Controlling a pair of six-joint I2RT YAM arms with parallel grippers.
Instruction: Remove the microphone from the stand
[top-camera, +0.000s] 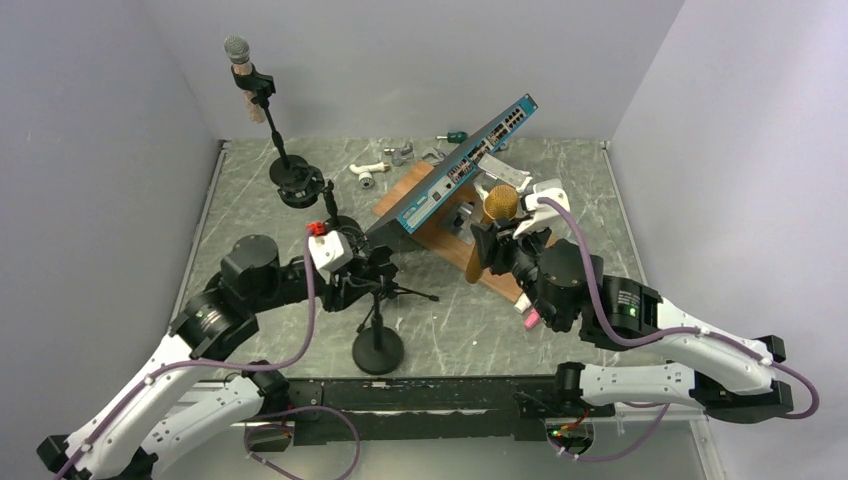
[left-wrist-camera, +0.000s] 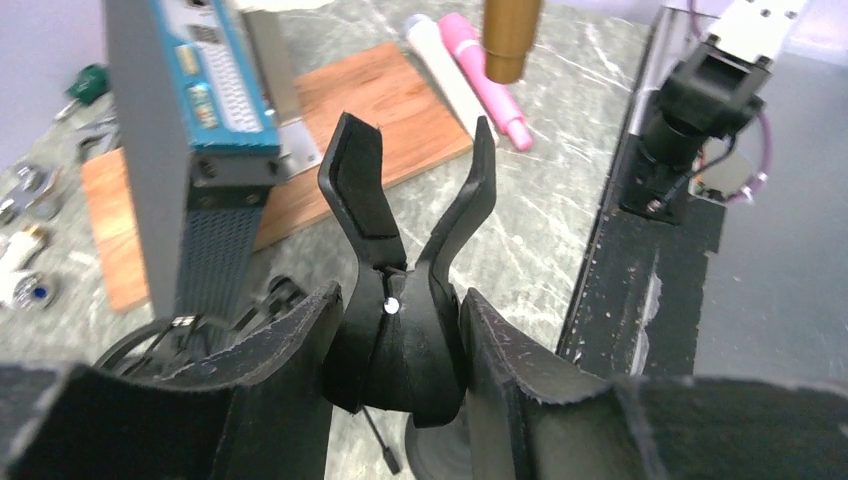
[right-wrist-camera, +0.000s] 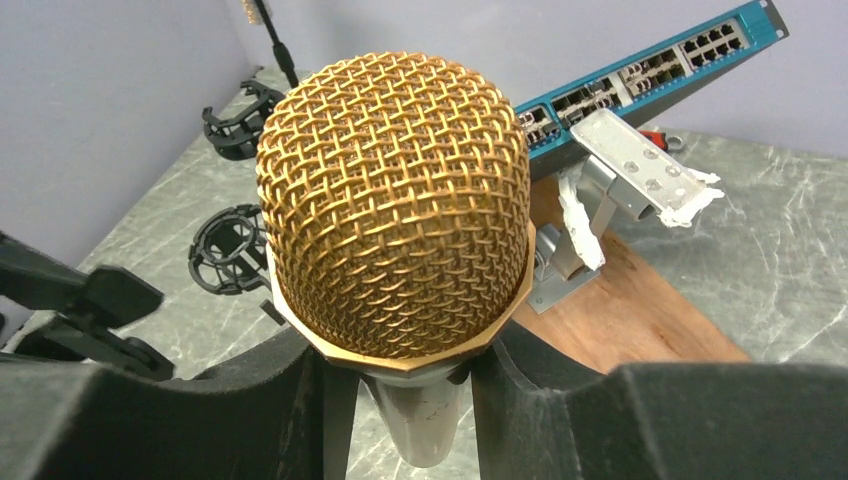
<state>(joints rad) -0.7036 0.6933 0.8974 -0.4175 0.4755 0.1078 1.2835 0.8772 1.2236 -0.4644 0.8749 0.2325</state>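
The gold-headed microphone (top-camera: 500, 204) (right-wrist-camera: 395, 200) is off the stand and upright, with my right gripper (top-camera: 488, 248) (right-wrist-camera: 400, 372) shut on its grey neck just under the head. Its gold handle (left-wrist-camera: 510, 35) hangs above the table in the left wrist view. The small black stand (top-camera: 378, 350) is near the front, left of the microphone. Its spring clip (left-wrist-camera: 405, 230) is empty, prongs spread apart. My left gripper (top-camera: 372, 266) (left-wrist-camera: 400, 335) is closed on the clip's lower part, both fingers against its sides.
A second stand (top-camera: 295, 182) with a grey microphone (top-camera: 237, 50) rises at the back left. A tilted blue network switch (top-camera: 470, 160) leans over a wooden board (top-camera: 452, 250). Pink and white microphones (left-wrist-camera: 490, 75) lie by the board. Small parts (top-camera: 370, 172) lie behind.
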